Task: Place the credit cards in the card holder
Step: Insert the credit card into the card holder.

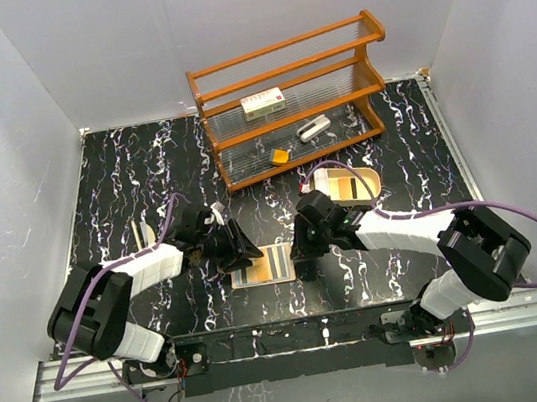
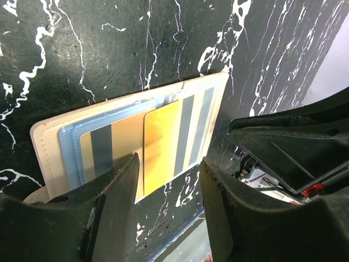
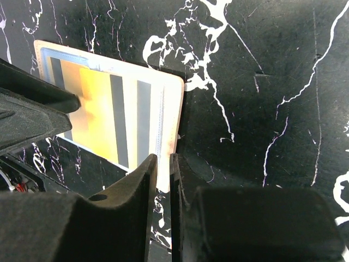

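Observation:
The tan card holder (image 1: 268,264) lies open and flat between both arms, its striped pockets up (image 2: 199,123). An orange-yellow credit card (image 2: 161,144) sits partly in a pocket, its lower end sticking out; it also shows in the right wrist view (image 3: 95,109). My left gripper (image 2: 169,188) is open and empty, its fingers (image 2: 117,188) straddling the card's lower end at the holder's near edge. My right gripper (image 3: 163,169) is slightly open, its tips over the holder's right edge (image 3: 169,109). No other card shows clearly.
An oval beige-rimmed tray (image 1: 374,177) with a striped flat thing in it lies behind the right arm. A wooden rack (image 1: 293,96) at the back holds a white box (image 1: 262,104), an orange block (image 1: 281,156) and a silver item (image 1: 313,129).

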{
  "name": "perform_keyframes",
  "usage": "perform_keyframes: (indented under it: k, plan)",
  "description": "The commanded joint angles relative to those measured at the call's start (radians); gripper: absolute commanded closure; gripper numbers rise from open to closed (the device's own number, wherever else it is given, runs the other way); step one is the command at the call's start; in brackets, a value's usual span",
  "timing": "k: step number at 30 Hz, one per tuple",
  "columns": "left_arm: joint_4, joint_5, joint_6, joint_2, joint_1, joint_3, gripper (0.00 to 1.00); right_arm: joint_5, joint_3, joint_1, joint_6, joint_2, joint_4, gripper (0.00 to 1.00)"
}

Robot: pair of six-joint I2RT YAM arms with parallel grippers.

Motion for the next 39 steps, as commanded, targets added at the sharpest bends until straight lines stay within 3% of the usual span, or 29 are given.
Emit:
perform_keyframes:
  k: [1,25,31,39]
  plan:
    - [0.002,0.016,0.005,0.010,-0.006,0.001,0.52,-0.011,-0.003,0.004,0.012,-0.010,0.057,0.85]
    - [0.182,0.027,-0.104,0.088,-0.109,0.018,0.56,0.040,-0.031,0.004,-0.024,0.096,0.114,0.87]
    - [0.044,-0.022,-0.074,0.034,-0.109,0.052,0.55,0.097,0.008,0.004,-0.049,0.018,0.008,0.84]
    - [-0.225,-0.143,-0.005,-0.063,-0.094,0.122,0.53,0.036,0.064,0.004,-0.057,-0.037,-0.033,0.65]
